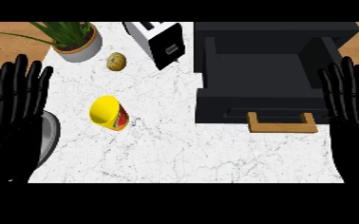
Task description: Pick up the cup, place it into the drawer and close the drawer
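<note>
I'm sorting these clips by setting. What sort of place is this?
Most likely a kitchen counter: a white marble-look worktop with a toaster, a potted plant and a yellow cup, beside a dark open drawer with a wooden handle.

We see a yellow cup [108, 113] with red and green on its side standing upright on the white marbled surface [182, 152], its open mouth facing up, with a gap between the cup and the left hand [21, 99]. The black drawer [263, 83] stands pulled open, its wooden handle [282, 123] forward, right beside the right hand [344, 99].
</note>
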